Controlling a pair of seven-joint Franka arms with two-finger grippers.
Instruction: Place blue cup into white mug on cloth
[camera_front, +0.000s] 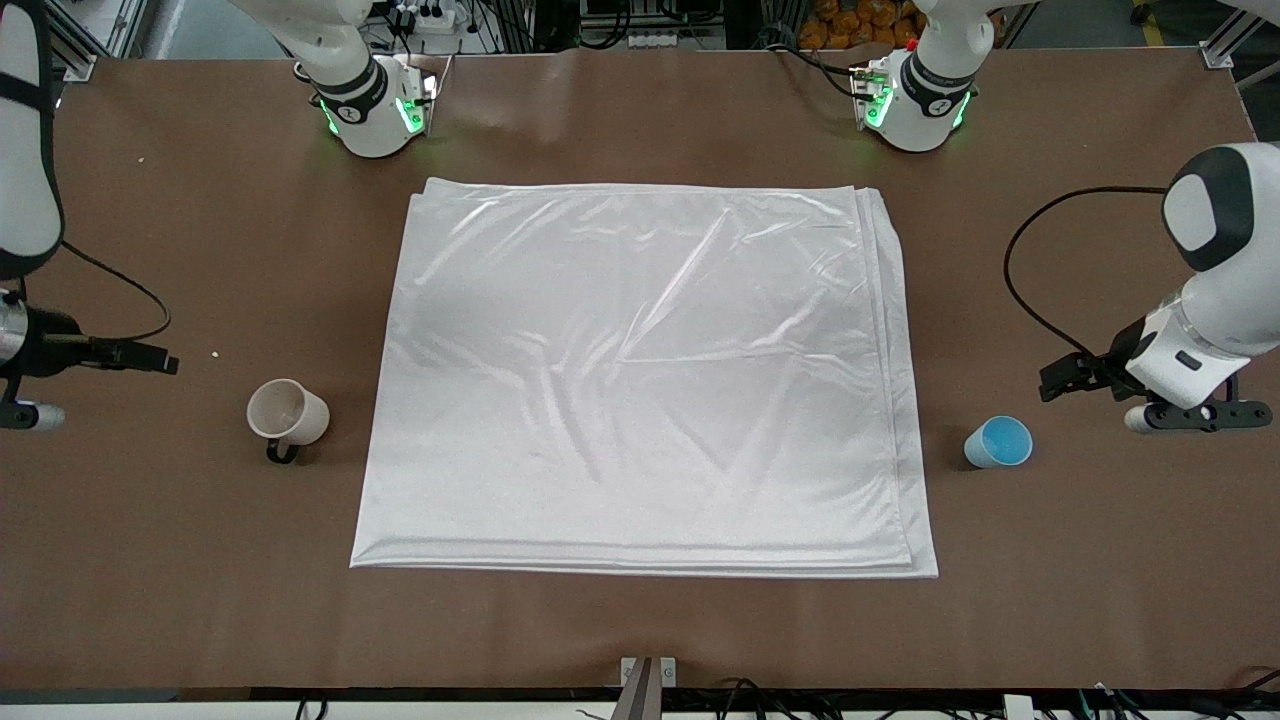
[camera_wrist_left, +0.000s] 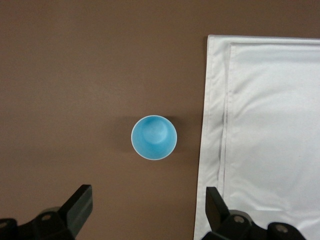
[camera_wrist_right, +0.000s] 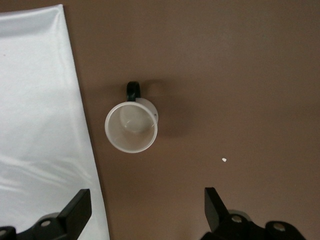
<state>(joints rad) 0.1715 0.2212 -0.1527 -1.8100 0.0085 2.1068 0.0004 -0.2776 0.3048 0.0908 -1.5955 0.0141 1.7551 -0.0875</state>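
Note:
The blue cup (camera_front: 998, 442) stands upright on the bare brown table, just off the cloth's edge toward the left arm's end; it also shows in the left wrist view (camera_wrist_left: 154, 137). The white mug (camera_front: 287, 413) stands upright on the table beside the cloth's edge toward the right arm's end, with its black handle toward the front camera; it also shows in the right wrist view (camera_wrist_right: 131, 127). The cloth (camera_front: 640, 370) lies flat mid-table with nothing on it. My left gripper (camera_wrist_left: 148, 197) hangs open and empty above the table by the cup. My right gripper (camera_wrist_right: 148, 200) hangs open and empty by the mug.
A small white crumb (camera_front: 214, 354) lies on the table near the mug and shows in the right wrist view (camera_wrist_right: 224, 160). A black cable (camera_front: 1020, 280) loops from the left arm above the table. The cloth's folded layers (camera_wrist_left: 220, 150) lie close to the cup.

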